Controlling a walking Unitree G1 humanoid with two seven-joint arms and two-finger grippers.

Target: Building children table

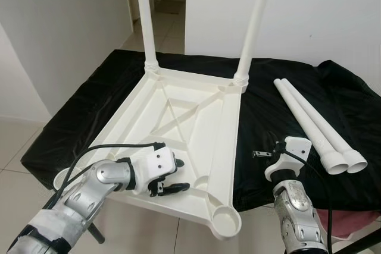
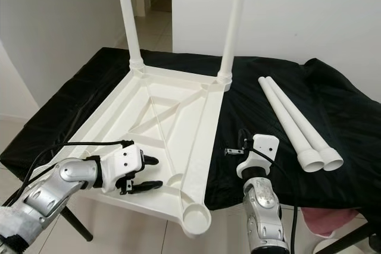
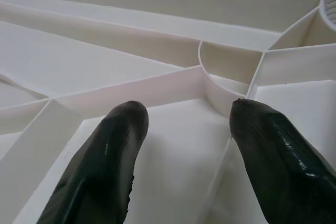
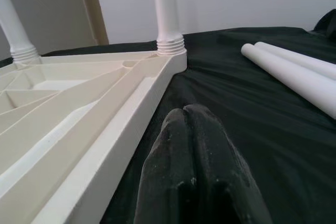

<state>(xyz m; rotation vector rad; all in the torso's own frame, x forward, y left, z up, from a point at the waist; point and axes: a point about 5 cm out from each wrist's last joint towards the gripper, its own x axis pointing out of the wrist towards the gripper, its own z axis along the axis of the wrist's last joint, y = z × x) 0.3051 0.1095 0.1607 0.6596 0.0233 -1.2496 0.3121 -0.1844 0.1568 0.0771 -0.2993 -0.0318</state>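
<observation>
A white plastic table top lies upside down on a surface covered with black cloth. Two white legs stand upright in its far corners, one on the left and one on the right. Two loose legs lie side by side on the cloth to the right. The near right corner socket holds nothing. My left gripper hovers open over the ribbed underside near the front edge, its fingertips just above a curved rib. My right gripper is shut and holds nothing, low over the cloth just right of the top's right rim.
White walls stand behind the surface, with a doorway at the far left. Tiled floor lies to the left and below. Something pink sits under the surface's near right corner. The cloth's front edge runs close to my arms.
</observation>
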